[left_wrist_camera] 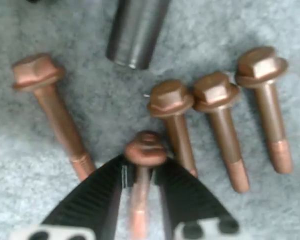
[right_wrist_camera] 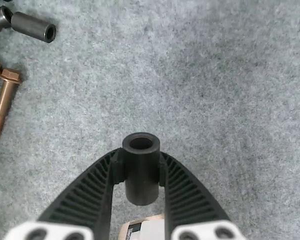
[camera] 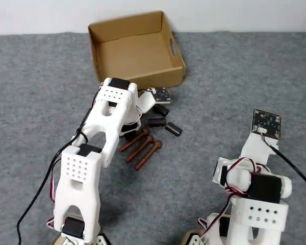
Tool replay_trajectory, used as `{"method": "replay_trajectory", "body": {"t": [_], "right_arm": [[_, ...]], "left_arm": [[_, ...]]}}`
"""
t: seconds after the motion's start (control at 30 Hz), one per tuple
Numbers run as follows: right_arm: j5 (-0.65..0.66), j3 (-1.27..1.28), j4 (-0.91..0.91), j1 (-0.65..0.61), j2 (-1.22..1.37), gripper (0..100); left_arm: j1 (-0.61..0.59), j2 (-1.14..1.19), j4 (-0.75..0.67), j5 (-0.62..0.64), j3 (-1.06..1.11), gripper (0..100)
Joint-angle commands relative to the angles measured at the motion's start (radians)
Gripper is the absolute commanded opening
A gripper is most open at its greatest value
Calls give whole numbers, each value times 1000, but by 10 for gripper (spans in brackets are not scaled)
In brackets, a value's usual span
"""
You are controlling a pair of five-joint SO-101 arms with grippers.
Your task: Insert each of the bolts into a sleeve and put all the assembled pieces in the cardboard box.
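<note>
Step in hand, as I read it: first mating, nothing assembled yet. L gripper [left_wrist_camera: 142, 162] has its jaws nearly closed on a bolt [left_wrist_camera: 146, 148], pinched on the shank just under the head. R gripper [right_wrist_camera: 140, 157] is clamped round a sleeve [right_wrist_camera: 141, 180], bore facing its cam. Next move prob needs bolt tip and bore brought coaxial btwn the arms, then a slow push, since any tilt could jam. Left wrist view gives me four loose bolts [left_wrist_camera: 222, 125] around the held one. High view gives the layout instead: box [camera: 135, 53] at 12 o'clock of the pile, no pieces in it, spare sleeves [camera: 166, 125] at 2 o'clock.
</note>
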Motion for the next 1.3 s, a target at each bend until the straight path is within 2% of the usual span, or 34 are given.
{"method": "replay_trajectory", "body": {"t": [0.0,0.07,0.2,0.4,0.6,0.77,0.97,1.1,1.27], "right_arm": [[-3,-66,-7,5,-12,8],[-2,-91,-4,5,-12,8],[-2,-144,62,5,-12,8],[2,-187,125,5,-38,8],[115,-184,85,7,-242,8],[161,-141,12,7,-358,8],[163,-29,-113,-8,-374,8],[143,32,-193,-111,-381,8],[12,57,-280,-302,-381,8]], "left_arm": [[-5,-57,103,3,-59,6],[-12,-106,147,48,-82,6],[-29,-261,157,227,-35,5],[-14,-589,155,402,191,5],[-11,-933,138,526,421,5],[-17,-1237,-17,635,641,4],[-15,-1590,-253,816,957,4],[-12,-1817,-388,934,1129,4],[-11,-2111,-562,1034,1322,4]]}}
